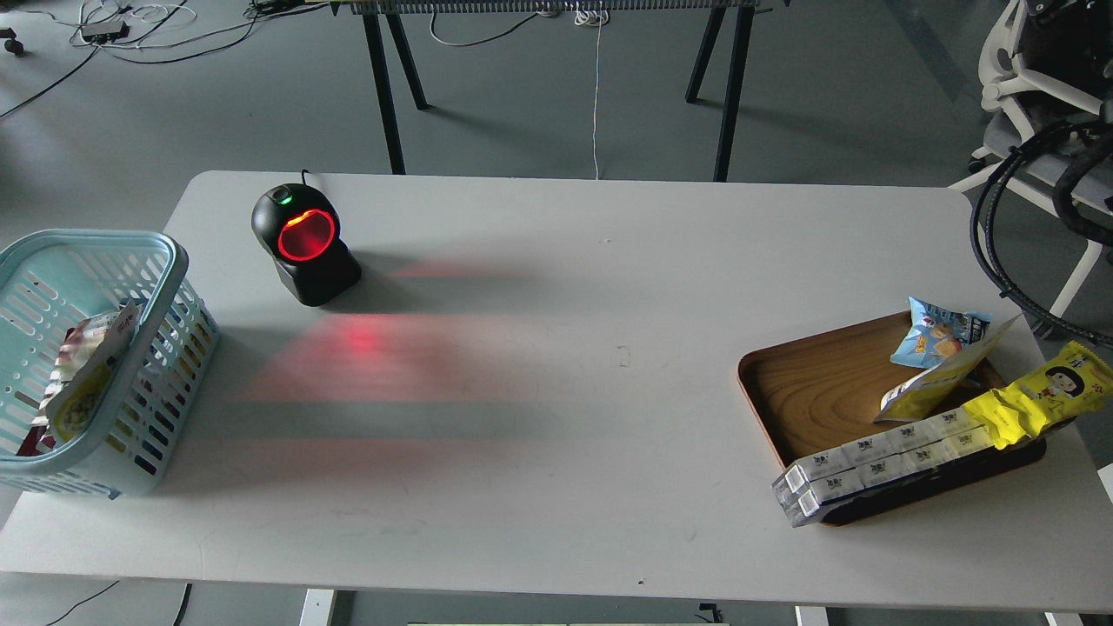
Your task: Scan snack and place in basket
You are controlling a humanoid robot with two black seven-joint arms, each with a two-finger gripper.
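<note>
The light blue basket (169,261) stands at the table's left edge. The snack (83,387), a flat pouch with a white upper part and a yellow lower part with a round picture, leans on its edge inside the basket against the right wall. Nothing holds it. Neither gripper shows in the head view. Only black cables of the right arm (1000,261) hang at the right edge.
A black scanner (304,243) with a glowing red ring stands at the back left and casts red light on the table. A brown wooden tray (817,391) at the right holds a blue snack bag (935,335), another yellow pouch (943,378), a long yellow wrapper (1035,400) and a row of white boxes (869,465).
</note>
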